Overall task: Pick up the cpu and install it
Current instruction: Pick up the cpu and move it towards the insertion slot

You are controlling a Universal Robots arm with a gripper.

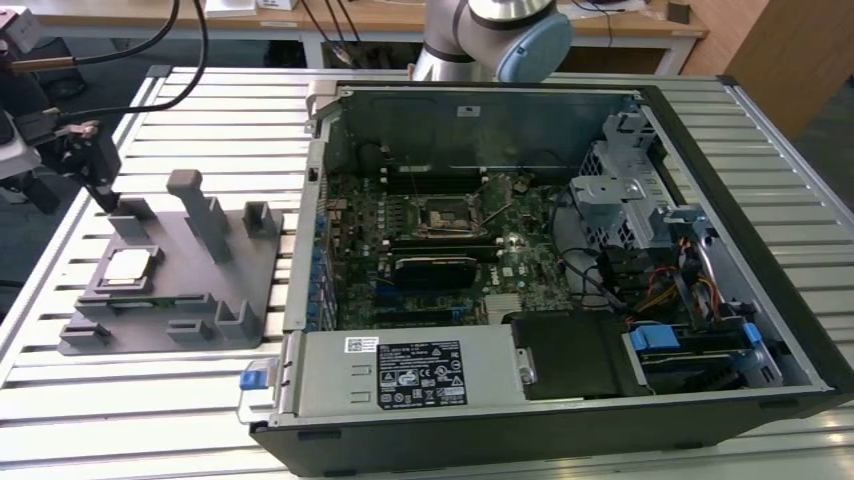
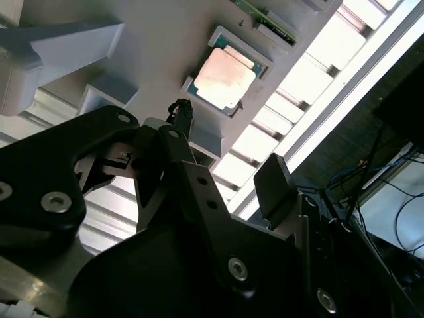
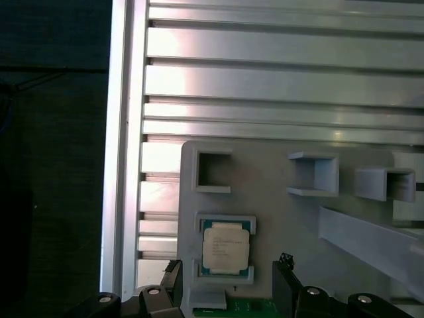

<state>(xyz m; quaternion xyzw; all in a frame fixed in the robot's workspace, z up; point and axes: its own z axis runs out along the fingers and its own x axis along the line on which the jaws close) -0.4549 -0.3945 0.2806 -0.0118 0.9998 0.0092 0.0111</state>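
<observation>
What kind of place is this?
Probably a robot lab or workshop: a robot arm, an open computer case on a slatted metal table, and a chip in a grey holder.

Silvery cpu (image 3: 226, 246), grey fixture (image 3: 265, 179)

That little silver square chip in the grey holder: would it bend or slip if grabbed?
Probably stiff: the cpu looks like a flat metal-topped plate. Likely light, being thin and small beside the grey fixture. Its smooth shiny top may be slippery; lying flat, it should not roll.
</observation>
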